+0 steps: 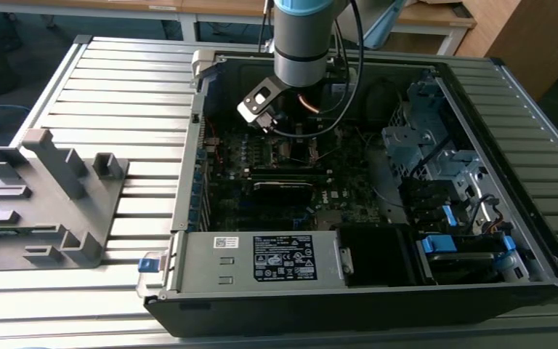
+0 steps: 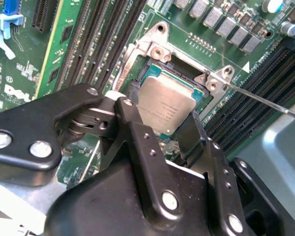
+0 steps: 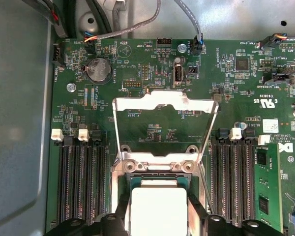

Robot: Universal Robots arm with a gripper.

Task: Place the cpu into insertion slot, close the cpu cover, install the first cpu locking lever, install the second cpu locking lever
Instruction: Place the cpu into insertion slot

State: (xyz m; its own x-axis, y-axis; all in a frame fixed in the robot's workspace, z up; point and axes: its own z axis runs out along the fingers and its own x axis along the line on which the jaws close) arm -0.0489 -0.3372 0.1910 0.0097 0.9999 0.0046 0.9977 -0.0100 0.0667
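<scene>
the pincer (image 2: 163, 108) pinches the cpu (image 3: 159, 209) by two opposite edges, right over the insertion slot (image 3: 157, 162) on the motherboard (image 3: 137, 64). the cpu cover (image 3: 137, 102) stands swung open behind the slot.

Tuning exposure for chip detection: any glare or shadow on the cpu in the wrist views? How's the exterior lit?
First wrist view: the cpu is washed out to near white by glare. Second wrist view: the cpu is evenly lit grey, only a soft sheen. Exterior view: case interior is dim, slatted table around it bright.
</scene>
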